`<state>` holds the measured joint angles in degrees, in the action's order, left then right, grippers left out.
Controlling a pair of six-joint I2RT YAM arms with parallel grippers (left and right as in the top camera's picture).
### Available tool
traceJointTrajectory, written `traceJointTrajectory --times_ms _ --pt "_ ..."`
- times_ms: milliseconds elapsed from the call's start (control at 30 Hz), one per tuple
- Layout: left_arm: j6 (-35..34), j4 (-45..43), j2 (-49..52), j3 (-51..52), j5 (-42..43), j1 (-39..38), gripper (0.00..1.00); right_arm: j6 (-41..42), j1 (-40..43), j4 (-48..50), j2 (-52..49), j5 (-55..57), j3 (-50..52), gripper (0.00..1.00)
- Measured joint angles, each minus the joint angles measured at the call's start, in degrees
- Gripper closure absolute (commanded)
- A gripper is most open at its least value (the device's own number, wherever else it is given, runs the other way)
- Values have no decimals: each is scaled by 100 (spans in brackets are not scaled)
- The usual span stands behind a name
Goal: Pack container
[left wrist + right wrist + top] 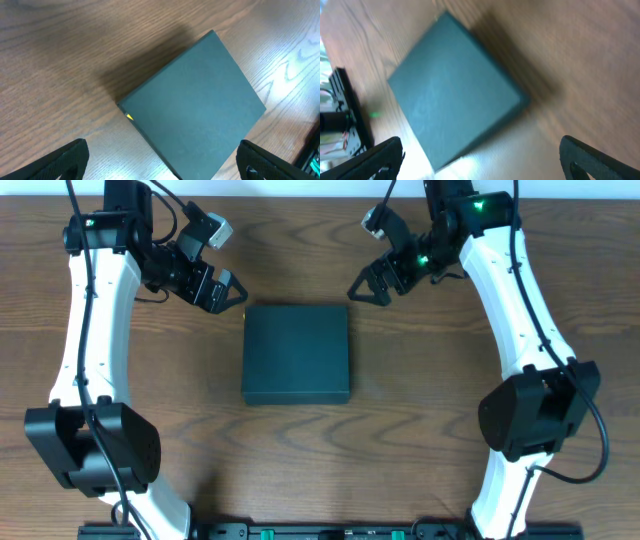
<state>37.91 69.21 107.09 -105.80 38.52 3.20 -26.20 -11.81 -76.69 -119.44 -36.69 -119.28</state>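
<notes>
The container point(297, 354) is a dark teal-black square box, lid closed, lying flat at the middle of the wooden table. It also shows in the left wrist view point(195, 107) and in the right wrist view point(452, 85). My left gripper point(222, 288) is open and empty, held above the table just beyond the box's far left corner. My right gripper point(368, 285) is open and empty, held above the table just beyond the box's far right corner. Neither touches the box. No snack packets are in view.
The wooden table point(400, 430) surrounds the box. A black equipment rail point(320, 530) runs along the near edge; it shows at the left of the right wrist view point(345, 115). The arm bases stand at front left and front right.
</notes>
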Motion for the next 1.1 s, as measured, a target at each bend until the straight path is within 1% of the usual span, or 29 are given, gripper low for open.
traceJointTrajectory --times_ms 133,300,400,500,567,633,733,800,867,967,1067,1100 --pt "-9 129 -184 0 -61 0 5 2 0 -483 101 435 0 1" --pt "-42 420 -898 0 -116 0 4 -37 0 -756 474 417 0 1" --pt "-39 601 -1421 0 -118 0 5 -92 0 -955 903 369 0 1" --pt "-37 610 -1967 2 -98 0 5 -157 0 -1091 1460 341 50 1" --pt "-31 527 -2409 107 -96 0 5 -254 0 -1036 1937 299 262 1" --pt "-24 343 -2924 422 -79 0 5 -400 0 -914 2636 210 813 1" --pt "-46 -179 -3974 1438 -50 -28 5 -509 0 -857 3609 149 1856 1" --pt "-168 -498 -4769 2312 -28 -98 5 -544 -22 -719 4360 68 2892 1" --pt "-348 -608 -5556 3147 -33 -203 5 -540 -74 -413 5047 -33 4009 1" --pt "-568 -623 -6463 3989 -33 -369 5 -299 -105 -9 5995 -109 5512 1" --pt "-859 -581 -7202 4513 -35 -507 5 70 -105 92 6808 -109 6367 1" --pt "-929 -575 -7313 4572 -35 -520 4 177 -107 87 7010 -114 6492 1"
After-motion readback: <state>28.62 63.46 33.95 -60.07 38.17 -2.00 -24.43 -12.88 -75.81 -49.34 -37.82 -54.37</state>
